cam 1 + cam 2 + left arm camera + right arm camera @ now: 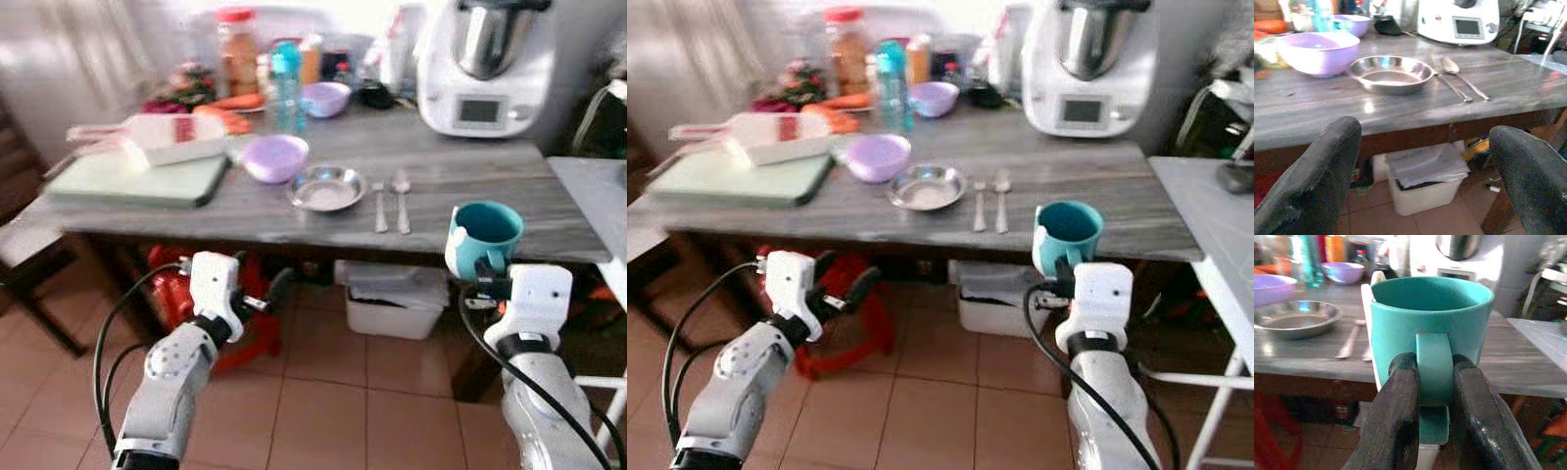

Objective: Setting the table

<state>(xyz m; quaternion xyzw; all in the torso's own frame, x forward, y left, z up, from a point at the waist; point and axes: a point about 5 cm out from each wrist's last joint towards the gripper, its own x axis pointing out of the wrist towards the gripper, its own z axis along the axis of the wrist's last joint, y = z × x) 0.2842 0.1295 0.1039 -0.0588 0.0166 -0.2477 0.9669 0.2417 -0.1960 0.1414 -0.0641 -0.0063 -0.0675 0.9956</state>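
My right gripper (1432,382) is shut on the handle of a teal mug (484,238), held upright just off the front edge of the grey table (490,186), at its right part. On the table lie a steel plate (326,186) and, to its right, a fork (380,208) and a spoon (401,199). A lilac bowl (275,157) stands left of the plate. My left gripper (269,295) is open, below the table's front edge, left of the plate; its fingers (1317,176) frame the plate (1391,73) in the left wrist view.
A green cutting board (137,178) with a white grater lies at the table's left. Bottles, a jar, a second lilac bowl (325,98) and a white kitchen machine (485,64) stand at the back. A white bin (392,299) and red stool (196,294) sit beneath. Another table (598,196) adjoins right.
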